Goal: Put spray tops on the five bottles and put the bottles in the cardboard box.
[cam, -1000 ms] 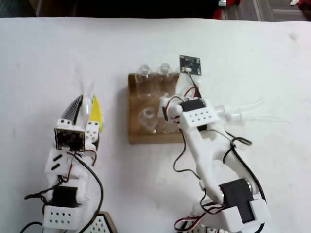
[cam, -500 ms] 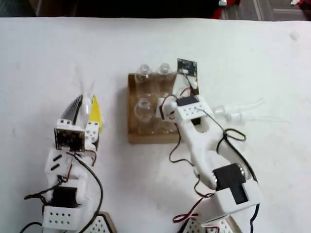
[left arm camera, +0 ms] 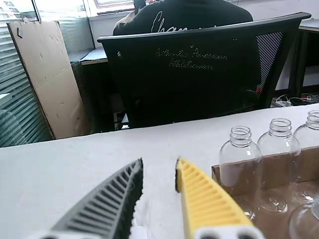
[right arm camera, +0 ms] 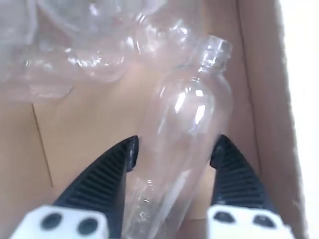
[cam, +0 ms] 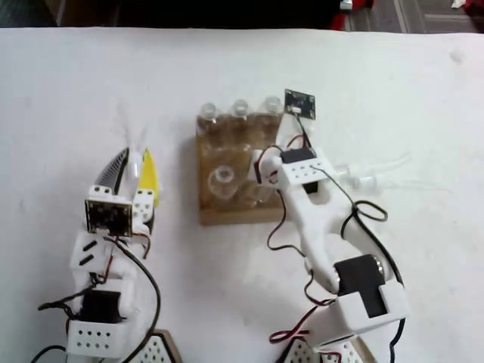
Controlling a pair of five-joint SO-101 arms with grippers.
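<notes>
**While the right claw [right arm camera: 174, 149] grips a bottle [right arm camera: 184, 124], the left claw [left arm camera: 158, 174] sits beside the box**

When you look down from the high view, the cardboard box [cam: 227, 216] sits in the middle of the white desk [cam: 76, 76]. Three bottles [cam: 240, 108] stand in a row at its far side, and one more bottle [cam: 221, 180] stands nearer. The right arm [cam: 318, 219] leans over the box. Spray tops [cam: 363, 180] lie on the desk to the right of the box. The left claw is on the desk to the left of the box.

In the left wrist view, the grey finger [left arm camera: 109, 204] and the yellow finger [left arm camera: 204, 204] are a little apart. Past them, the three bottles stand in the box with open necks.

In the right wrist view, the two black fingers [right arm camera: 104, 179] press on both sides of the clear bottle, so the claw is clamped on it. The bottle is tilted inside the box, close to one wall, and its open neck points away from the claw. I cannot tell if it touches the box floor. More bottles are behind it.
</notes>
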